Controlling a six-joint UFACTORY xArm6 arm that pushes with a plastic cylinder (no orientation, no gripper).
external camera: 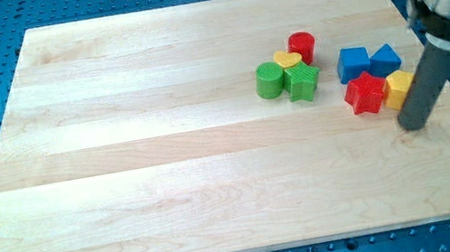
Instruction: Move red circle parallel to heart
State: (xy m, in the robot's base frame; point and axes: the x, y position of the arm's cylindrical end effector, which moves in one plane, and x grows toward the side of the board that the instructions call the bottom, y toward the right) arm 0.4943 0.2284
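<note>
The red circle (301, 45) is a short red cylinder in the upper right part of the wooden board (166, 154). It touches the yellow heart (287, 60) on the heart's upper right side. A green cylinder (270, 80) and a green star (301, 80) sit just below the heart, touching it. My tip (413, 124) rests on the board far to the right, just below and right of the yellow block (397, 88), well away from the red circle.
A blue block (353, 62) and a blue triangular block (385, 58) sit right of the heart group. A red star (366, 92) lies below them, touching the yellow block. The board's right edge is close to my tip.
</note>
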